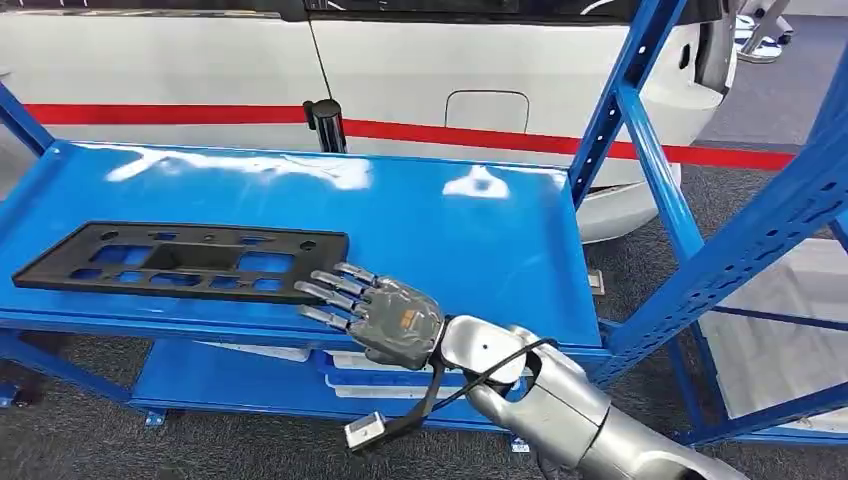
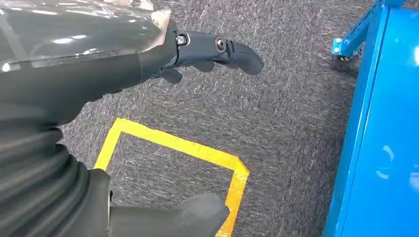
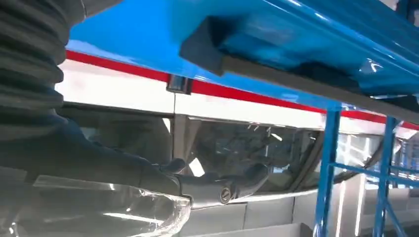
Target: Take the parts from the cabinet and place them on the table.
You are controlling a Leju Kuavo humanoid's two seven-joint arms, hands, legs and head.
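Part [image 1: 185,262]: flat black perforated panel, glossy blue shelf [image 1: 450,230] | right hand [image 1: 385,315] spread, fingertips near panel | left hand [image 2: 207,54] spread

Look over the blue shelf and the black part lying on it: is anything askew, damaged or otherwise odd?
Nothing is damaged. The black part lies flat on the blue shelf, slightly skewed to its front edge. The right hand reaches its near corner with fingers spread.

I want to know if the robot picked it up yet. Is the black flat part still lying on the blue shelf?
Yes, lying flat. The black part rests on the blue shelf, and the right hand, fingers spread, reaches its near corner without lifting it.
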